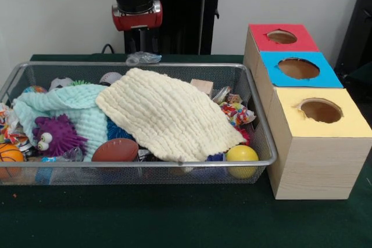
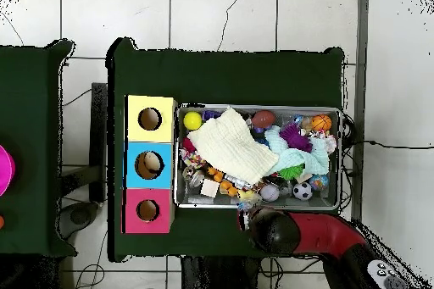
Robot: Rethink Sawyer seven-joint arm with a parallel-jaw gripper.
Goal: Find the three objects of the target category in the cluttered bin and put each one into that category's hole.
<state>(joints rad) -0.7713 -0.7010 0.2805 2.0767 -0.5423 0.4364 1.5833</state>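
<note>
The wire-mesh bin (image 1: 139, 162) fills the left of the front view, and it also shows in the overhead view (image 2: 341, 158). My gripper (image 1: 141, 50) hangs over the bin's far rim. It is shut on a lump of see-through wrinkly plastic (image 1: 143, 58), held at about rim height. In the overhead view my arm (image 2: 273, 230) covers the gripper at the bin's near edge. Another clear wrinkly piece (image 1: 71, 154) shows below the purple spiky toy (image 1: 55, 135). A cream cloth (image 1: 168, 114) and a mint cloth (image 1: 70, 105) hide much of the bin's contents.
Three wooden boxes with holes stand to the right of the bin: red top (image 1: 261, 36), blue top (image 1: 273, 74), yellow top (image 1: 290, 120). In the bin lie a yellow ball (image 1: 241, 156), a brown football (image 1: 114, 150) and a small basketball (image 1: 10, 156).
</note>
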